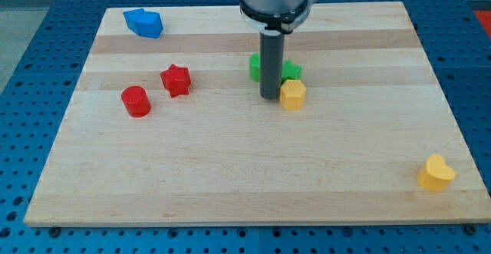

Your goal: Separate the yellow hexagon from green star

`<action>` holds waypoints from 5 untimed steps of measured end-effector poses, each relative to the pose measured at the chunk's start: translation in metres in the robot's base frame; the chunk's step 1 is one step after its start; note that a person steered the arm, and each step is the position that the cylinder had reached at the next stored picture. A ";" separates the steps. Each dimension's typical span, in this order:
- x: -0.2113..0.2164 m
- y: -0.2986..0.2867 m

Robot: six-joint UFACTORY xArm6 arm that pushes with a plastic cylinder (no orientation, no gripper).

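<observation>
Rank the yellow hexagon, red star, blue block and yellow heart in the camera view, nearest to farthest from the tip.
From my tip:
1. yellow hexagon, right beside it on the view's right.
2. red star, toward the view's left.
3. blue block, top left corner.
4. yellow heart, bottom right corner.

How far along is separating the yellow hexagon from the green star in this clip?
Nothing looks done yet: the yellow hexagon block sits touching the green star block, which the dark rod partly hides. In hand: my tip rests on the wooden board just at the hexagon's left side, below the star. Left: pushing the hexagon clear of the star.
</observation>
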State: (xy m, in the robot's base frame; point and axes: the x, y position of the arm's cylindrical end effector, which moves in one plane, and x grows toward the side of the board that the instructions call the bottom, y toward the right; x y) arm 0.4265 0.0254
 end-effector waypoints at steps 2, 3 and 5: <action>-0.003 0.036; -0.003 0.061; -0.002 0.100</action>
